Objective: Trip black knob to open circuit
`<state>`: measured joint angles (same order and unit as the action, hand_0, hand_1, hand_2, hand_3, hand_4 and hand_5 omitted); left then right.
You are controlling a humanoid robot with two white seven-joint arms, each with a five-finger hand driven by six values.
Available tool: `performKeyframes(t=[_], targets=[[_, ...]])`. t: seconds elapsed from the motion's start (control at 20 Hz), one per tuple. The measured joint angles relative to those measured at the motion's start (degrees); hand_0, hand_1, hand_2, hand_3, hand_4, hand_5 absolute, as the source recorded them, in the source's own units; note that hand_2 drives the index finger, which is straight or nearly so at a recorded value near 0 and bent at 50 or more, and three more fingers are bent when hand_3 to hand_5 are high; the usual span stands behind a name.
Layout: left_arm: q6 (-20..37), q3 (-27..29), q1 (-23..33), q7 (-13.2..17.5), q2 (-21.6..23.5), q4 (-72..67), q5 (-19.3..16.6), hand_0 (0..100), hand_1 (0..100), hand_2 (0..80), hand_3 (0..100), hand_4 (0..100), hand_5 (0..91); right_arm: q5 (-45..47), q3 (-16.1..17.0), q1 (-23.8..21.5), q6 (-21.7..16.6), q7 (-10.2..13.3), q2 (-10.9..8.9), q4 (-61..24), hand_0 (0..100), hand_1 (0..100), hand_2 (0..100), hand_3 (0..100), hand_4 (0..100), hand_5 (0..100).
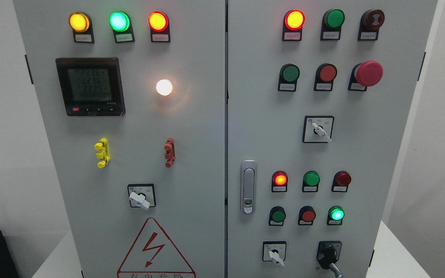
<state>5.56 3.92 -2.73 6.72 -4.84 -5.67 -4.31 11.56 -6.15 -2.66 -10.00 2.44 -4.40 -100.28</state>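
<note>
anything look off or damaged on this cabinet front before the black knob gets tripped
Nothing looks damaged. One oddity: the white lamp on the left door glares brightly and, unlike the other lamps, has no label plate. The black knob sits at the right door's bottom, with a grey part pointing down toward the frame's edge. No robot hand shows.

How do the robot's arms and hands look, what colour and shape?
Almost nothing of them shows. Only a slim grey piece is seen at the bottom edge, just below the black knob. It may be a finger of the right robot hand, but I cannot tell. No arm, cable or marking is visible.
</note>
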Motion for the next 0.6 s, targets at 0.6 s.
performKeyframes(t=[0.6], targets=[[0.0, 0.0, 0.0, 0.0, 0.0, 0.0, 0.0, 12, 39, 0.0, 0, 0, 0.0, 0.19, 0.55, -0.14, -0.12, -0.01, -0.81, 0.29, 0, 0, 7, 100, 100, 100]])
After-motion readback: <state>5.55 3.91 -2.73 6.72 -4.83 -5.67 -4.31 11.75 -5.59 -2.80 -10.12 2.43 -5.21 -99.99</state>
